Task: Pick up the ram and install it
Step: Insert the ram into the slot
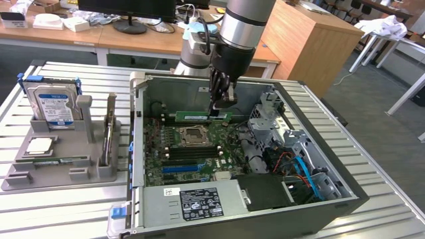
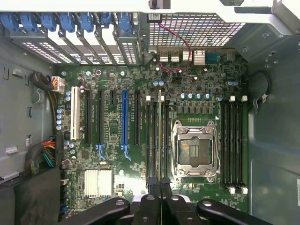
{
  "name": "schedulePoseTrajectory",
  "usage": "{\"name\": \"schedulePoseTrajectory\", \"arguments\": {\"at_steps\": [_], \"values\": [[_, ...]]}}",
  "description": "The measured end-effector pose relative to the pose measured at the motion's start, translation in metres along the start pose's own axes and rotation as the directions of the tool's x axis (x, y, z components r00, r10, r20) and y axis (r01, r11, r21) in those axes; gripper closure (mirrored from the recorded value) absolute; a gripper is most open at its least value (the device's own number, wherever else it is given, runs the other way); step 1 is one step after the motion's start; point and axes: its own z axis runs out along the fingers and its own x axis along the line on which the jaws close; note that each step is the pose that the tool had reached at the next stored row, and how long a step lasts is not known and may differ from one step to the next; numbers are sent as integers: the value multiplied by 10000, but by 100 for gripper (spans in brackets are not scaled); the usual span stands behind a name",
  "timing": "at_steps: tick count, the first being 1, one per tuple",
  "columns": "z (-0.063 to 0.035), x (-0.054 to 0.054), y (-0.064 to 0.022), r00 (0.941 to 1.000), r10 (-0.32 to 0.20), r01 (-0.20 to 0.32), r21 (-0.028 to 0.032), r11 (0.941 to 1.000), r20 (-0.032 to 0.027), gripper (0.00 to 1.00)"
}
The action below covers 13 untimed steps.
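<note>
Jaws are pinched narrow on the ram (image 1: 192, 116), gripping toward one end. On the table (image 1: 66, 209), the open computer case (image 1: 179, 94) holds the motherboard (image 1: 189, 159). I see the ram hanging edge-down above it, near the CPU socket (image 2: 194, 150). I judge it light, stiff and fragile, best held by its flat faces, clear of the contacts.

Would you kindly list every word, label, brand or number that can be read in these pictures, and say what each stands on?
No text can be read with certainty.
Blue-and-white label on the hard drive: print too small.
Black label on the power supply: too small.
Pale label on the ram: too small.
White lettering on the motherboard: blurred.
</note>
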Motion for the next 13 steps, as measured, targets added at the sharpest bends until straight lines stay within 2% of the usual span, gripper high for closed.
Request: {"name": "schedulePoseTrajectory", "arguments": {"at_steps": [6, 13], "values": [[10, 0, 0, 10000, 0, 0, 2, 10000, 3, 88], [112, 0, -5, 10000, 0, 0, 0, 10000, 1, 88]]}}
